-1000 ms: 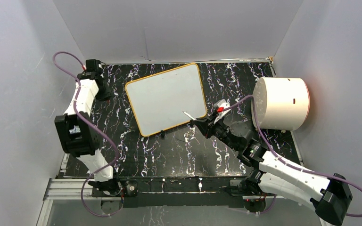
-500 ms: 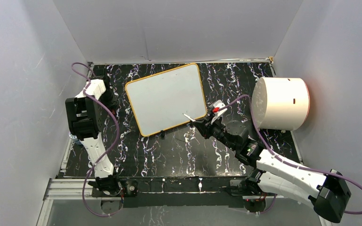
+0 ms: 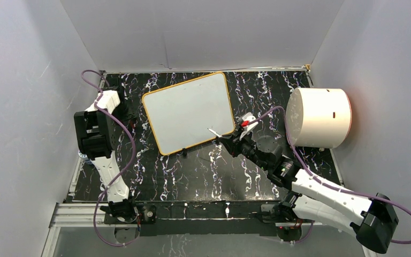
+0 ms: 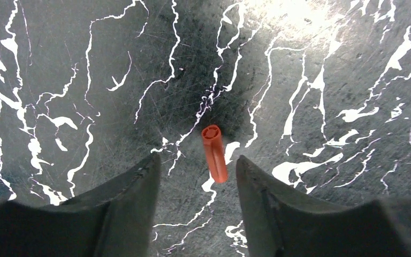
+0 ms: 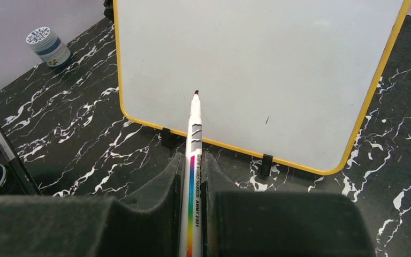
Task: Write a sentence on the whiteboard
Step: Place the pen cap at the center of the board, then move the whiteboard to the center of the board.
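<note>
The whiteboard (image 3: pixel 190 111), white with an orange-yellow rim, lies flat and tilted at the middle back of the table; its face (image 5: pixel 257 69) is blank apart from faint specks. My right gripper (image 3: pixel 229 140) is shut on a white whiteboard marker (image 5: pixel 193 139), uncapped. Its dark tip points at the board's near edge, well above the surface, not touching it. My left gripper (image 3: pixel 124 111) is left of the board, open (image 4: pixel 198 163), low over the table. An orange marker cap (image 4: pixel 214 153) lies on the table between its fingertips, untouched.
A big white cylinder (image 3: pixel 319 118) stands at the right edge. A small blue-lidded jar (image 5: pixel 48 45) sits by the left wall. Black clips (image 5: pixel 267 163) stick out from the board's near rim. Grey walls close in on three sides.
The left arm folded back, its gripper moving down toward the table; the cap now lies free. The right gripper edged slightly toward the board with the marker.
</note>
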Controlling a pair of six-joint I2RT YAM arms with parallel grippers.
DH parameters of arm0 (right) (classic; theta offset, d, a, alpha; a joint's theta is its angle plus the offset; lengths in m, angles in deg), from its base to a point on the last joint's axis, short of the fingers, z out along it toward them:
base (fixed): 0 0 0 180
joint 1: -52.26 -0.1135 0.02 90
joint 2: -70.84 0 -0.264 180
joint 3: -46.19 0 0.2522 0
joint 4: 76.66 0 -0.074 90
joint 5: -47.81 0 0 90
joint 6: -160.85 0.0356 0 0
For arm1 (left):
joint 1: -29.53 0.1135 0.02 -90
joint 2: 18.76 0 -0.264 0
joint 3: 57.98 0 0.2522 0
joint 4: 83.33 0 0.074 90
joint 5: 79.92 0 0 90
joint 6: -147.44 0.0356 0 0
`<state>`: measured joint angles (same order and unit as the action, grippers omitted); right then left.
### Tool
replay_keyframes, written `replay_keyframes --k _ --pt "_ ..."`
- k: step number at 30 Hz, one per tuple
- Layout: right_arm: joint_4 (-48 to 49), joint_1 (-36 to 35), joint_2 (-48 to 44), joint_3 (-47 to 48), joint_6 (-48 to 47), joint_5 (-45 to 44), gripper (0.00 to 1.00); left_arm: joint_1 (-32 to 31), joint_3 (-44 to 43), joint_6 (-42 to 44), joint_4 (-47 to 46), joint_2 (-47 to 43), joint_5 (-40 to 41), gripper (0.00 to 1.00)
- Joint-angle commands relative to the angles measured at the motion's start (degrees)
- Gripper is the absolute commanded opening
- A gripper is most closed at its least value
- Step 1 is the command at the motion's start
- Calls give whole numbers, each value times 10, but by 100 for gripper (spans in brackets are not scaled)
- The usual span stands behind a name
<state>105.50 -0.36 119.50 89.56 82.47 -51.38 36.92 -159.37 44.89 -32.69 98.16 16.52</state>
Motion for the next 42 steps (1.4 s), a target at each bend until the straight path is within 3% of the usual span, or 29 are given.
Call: replay_keyframes --k 1,10,13,20,28,37,42 --pt "-7 1 -21 35 -6 -22 0 4 9 0 -3 -63 -16 56" --pt "-49 1 -36 58 -20 -48 0 3 81 -11 -84 -230 -32 71" --pt "-54 1 -41 59 -16 -46 0 3 118 -13 -127 -295 -56 80" --pt "-74 1 -44 69 -15 -38 0 4 160 -46 -187 -383 -137 89" --pt "-79 1 -45 70 -16 -27 0 13 199 -99 -308 -418 -315 87" --pt "-75 1 -40 65 -19 -23 0 13 181 -101 -347 -375 -489 79" --pt "-63 1 -36 62 -21 -18 0 13 175 -90 -364 -335 -585 69"
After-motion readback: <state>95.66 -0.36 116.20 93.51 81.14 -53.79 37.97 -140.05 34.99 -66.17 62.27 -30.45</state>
